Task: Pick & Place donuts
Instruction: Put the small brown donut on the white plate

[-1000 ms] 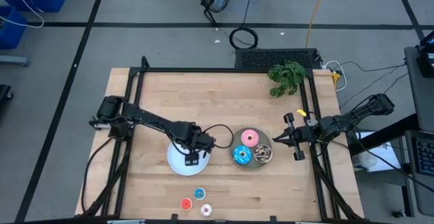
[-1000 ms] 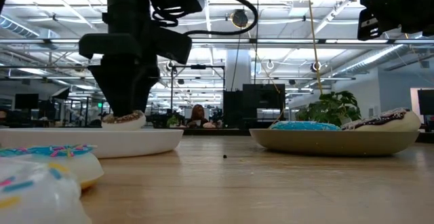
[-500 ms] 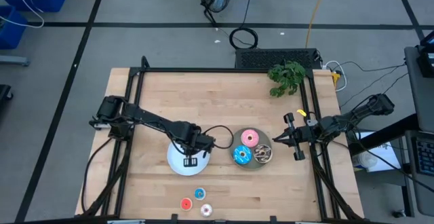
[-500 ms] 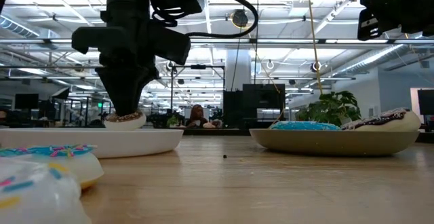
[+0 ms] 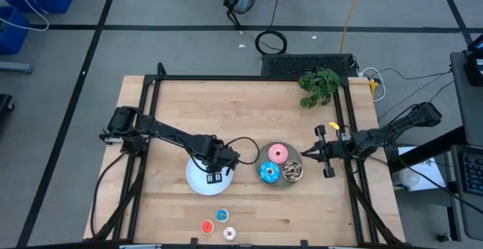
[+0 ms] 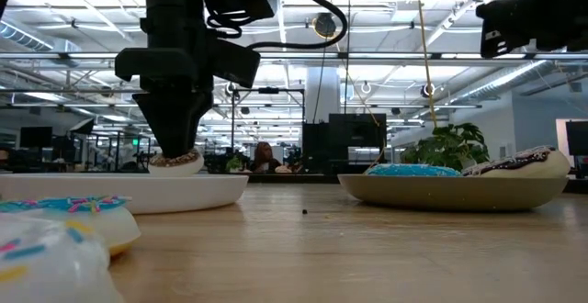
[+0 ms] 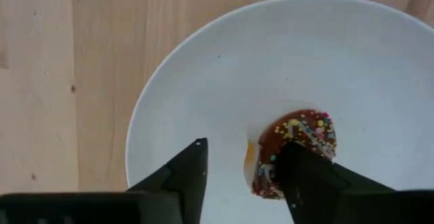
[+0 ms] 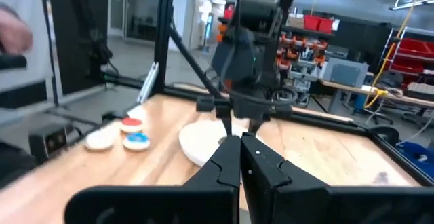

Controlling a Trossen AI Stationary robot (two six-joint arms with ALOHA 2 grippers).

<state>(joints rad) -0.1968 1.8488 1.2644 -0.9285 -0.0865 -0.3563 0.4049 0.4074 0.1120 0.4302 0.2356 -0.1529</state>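
On the wooden table (image 5: 249, 106), the left tool (image 5: 214, 175) points down over the white plate (image 5: 198, 182), fingers apart beside a brown sprinkled donut (image 7: 298, 149). The right tool (image 5: 309, 154) hovers level by the grey plate (image 5: 281, 182), fingers together.

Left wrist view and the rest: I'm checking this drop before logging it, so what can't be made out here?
- Small brown donut: left wrist view, one dark finger covers its near edge; contact unclear.
- White plate: high view, left gripper hides the donut entirely.
- Three tiny donuts: right wrist view, blurred.
- Pink donut: low view, not visible on the grey plate.
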